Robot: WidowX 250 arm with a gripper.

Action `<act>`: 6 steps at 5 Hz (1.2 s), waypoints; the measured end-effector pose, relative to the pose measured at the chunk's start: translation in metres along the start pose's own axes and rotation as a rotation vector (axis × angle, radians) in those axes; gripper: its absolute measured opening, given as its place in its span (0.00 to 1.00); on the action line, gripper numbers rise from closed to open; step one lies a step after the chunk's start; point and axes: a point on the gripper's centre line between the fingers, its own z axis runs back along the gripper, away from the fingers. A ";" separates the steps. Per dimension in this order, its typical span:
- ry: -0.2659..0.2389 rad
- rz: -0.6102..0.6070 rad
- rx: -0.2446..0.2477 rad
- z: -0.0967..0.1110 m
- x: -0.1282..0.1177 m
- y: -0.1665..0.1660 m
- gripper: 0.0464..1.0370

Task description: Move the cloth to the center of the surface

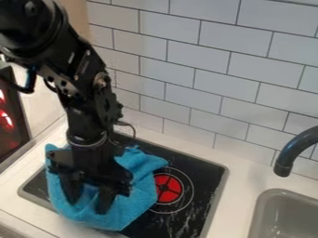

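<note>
The gripper (88,206) is at the lower left, pointing down over the blue cloth (133,197). Its two fingers stand apart, so it is open, with blue fabric visible between them. The crumpled cloth lies over the left part of the black stove surface (205,179), and its left side reaches past the stove's edge onto the white counter. Arm and gripper hide the middle of the cloth. Whether the fingertips touch the fabric, I cannot tell.
A red-centred burner (166,188) shows just right of the cloth. At the right are a grey sink (282,218) and a dark faucet (292,153). White counter (239,200) separates stove and sink, and a tiled wall (205,60) rises behind.
</note>
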 end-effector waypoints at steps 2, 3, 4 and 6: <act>-0.014 0.035 -0.029 0.021 0.013 -0.001 0.97; -0.018 0.073 -0.053 0.040 0.022 0.002 0.96; -0.018 0.091 -0.086 0.061 0.031 0.001 0.96; -0.026 0.121 -0.133 0.087 0.039 0.005 0.96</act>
